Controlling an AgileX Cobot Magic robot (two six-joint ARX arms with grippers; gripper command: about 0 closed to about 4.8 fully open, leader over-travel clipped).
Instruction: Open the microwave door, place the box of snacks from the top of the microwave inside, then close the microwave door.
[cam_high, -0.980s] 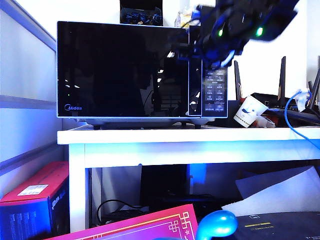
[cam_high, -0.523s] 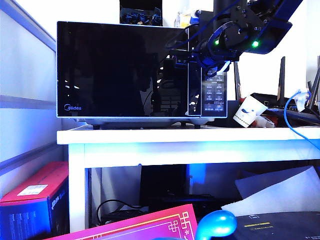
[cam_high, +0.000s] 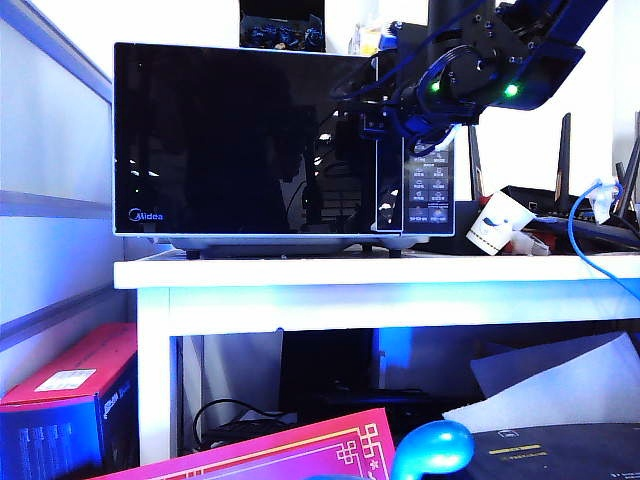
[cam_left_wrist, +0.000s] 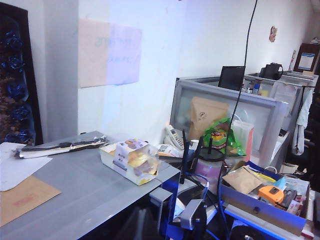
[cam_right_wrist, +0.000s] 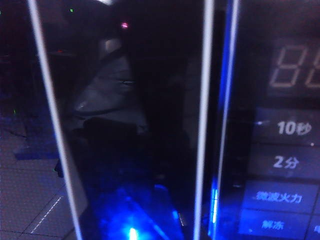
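Door-opening step: right hand sits right at the microwave door handle strip, grip unclear, needs a pull next; snack box waits up top, left hand unseen.

Glossy black glass microwave door; matt grey metal microwave top; part-clear plastic box of snacks.

The microwave fills the upper middle of the frame on a white table, door shut. The right gripper sits at the door's right edge, upper right.
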